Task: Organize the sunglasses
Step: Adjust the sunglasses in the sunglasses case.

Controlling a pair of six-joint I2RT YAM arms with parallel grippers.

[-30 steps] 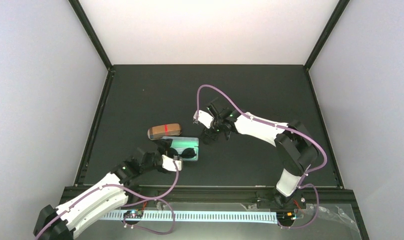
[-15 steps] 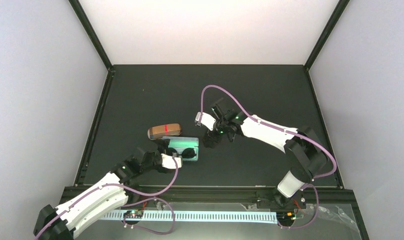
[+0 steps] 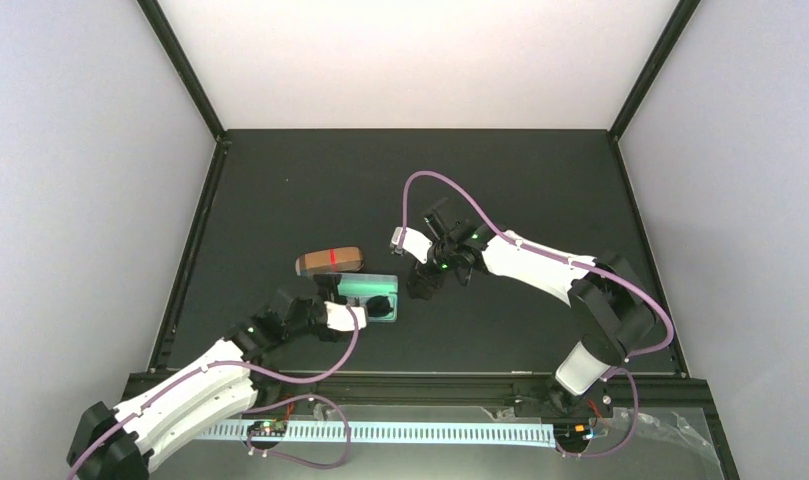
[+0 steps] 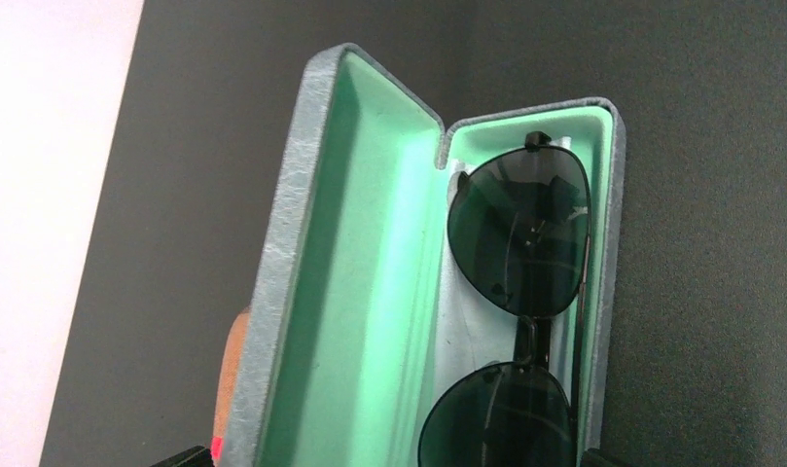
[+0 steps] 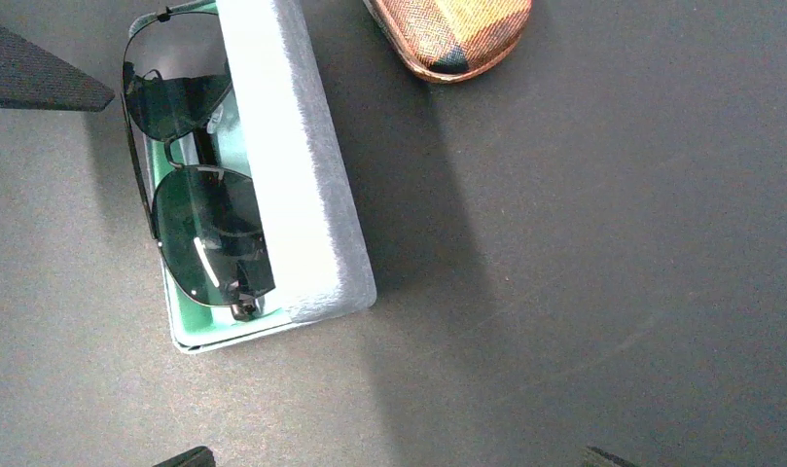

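The black sunglasses [image 4: 518, 243] lie folded in the right half of an open blue-grey case [image 4: 272, 292] with green lining, on a pale cloth. They also show in the right wrist view [image 5: 204, 224] and in the top view [image 3: 381, 308]. My left gripper [image 4: 391, 457] is open, its tips on either side of the case's near end; in the top view [image 3: 325, 302] it covers the case's left part. My right gripper [image 5: 394, 457] is open and empty above bare mat, just right of the case [image 3: 425, 282]. The reddish-brown pair is out of view.
A shut oblong tan case [image 3: 329, 261] lies just behind the open case, touching or nearly so; its end shows in the right wrist view [image 5: 452, 34]. The black mat [image 3: 520, 190] is walled by a black frame.
My right gripper has moved down and slightly right, closer to the case's right end. My left gripper has edged forward over the case's left part, hiding one lens from above.
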